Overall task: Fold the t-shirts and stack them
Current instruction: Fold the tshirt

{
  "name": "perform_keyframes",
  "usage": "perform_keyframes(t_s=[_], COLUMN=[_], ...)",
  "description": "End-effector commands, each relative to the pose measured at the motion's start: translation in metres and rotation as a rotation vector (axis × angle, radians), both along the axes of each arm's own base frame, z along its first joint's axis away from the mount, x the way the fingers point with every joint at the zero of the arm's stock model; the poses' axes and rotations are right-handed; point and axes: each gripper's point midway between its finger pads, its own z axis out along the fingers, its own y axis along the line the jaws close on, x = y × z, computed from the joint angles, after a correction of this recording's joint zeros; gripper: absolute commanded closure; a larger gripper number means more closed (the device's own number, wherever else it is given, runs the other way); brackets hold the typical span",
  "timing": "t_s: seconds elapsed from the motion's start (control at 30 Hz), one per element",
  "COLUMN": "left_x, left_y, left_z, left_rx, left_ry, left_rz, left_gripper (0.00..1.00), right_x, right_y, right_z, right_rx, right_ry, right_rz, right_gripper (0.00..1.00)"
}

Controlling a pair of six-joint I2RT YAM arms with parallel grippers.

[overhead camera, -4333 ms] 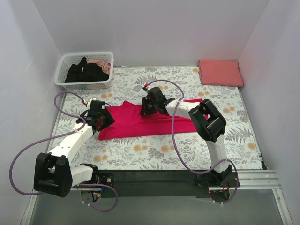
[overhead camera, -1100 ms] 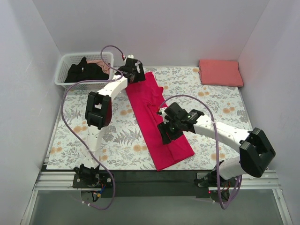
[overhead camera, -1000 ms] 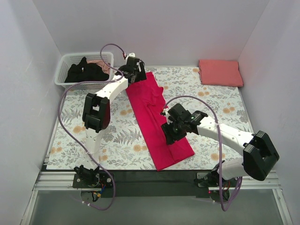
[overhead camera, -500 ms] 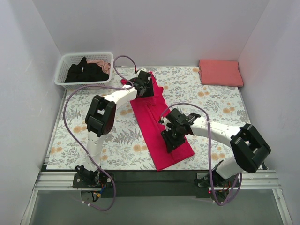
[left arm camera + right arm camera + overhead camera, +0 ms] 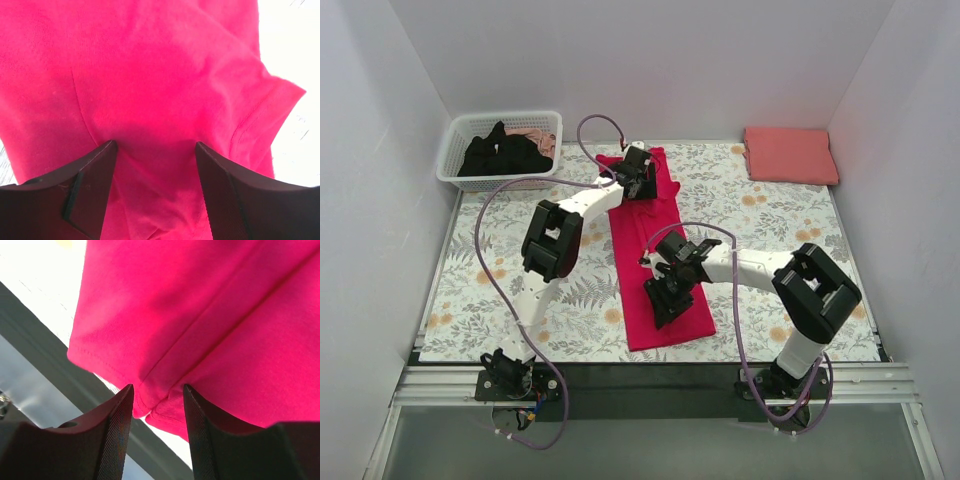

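Overhead, both wrists sit on top of their own fingertips, so the grips read only from the wrist cameras. Left gripper point(image 5: 155, 145): fingers part open over a raised fold of the crimson t-shirt point(image 5: 635, 225), cloth showing in the gap; one sleeve point(image 5: 270, 110) juts right, and the rest of the garment runs out of that frame. Right gripper point(image 5: 157, 390): opening around a doubled bit of hem at the shirt's near end, with the pale cloth edge and a dark strip blurred beneath it. The crimson shirt lies as a long narrow band on the floral cloth point(image 5: 780, 230), from far centre, under the left gripper, down to just short of the cloth's near edge; its middle is partly covered by the right arm. How many layers the band has, cannot tell. White basket point(image 5: 500, 182) at the far left corner: holds a heaped black t-shirt point(image 5: 505, 155); whether that heap is one garment or more cannot be made out. A scrap of pale pink fabric point(image 5: 533, 134) shows behind it, mostly buried. Salmon t-shirt point(image 5: 790, 154) lies folded flat in the far right corner, well apart from both arms.
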Motion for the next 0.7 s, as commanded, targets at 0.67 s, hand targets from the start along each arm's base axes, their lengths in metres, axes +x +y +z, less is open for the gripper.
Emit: perform_keyframes(t_s=[0.67], left_x=[-0.031], left_y=[0.023], left_z=[0.203], left_rx=[-0.189], left_ry=[-0.269], left_rz=[0.075], left_gripper=[0.11], right_x=[0.077], right_y=[-0.065], right_z=[0.089], right_rx=[0.068], right_ry=[-0.396], right_rz=[-0.442], right_gripper=[0.33])
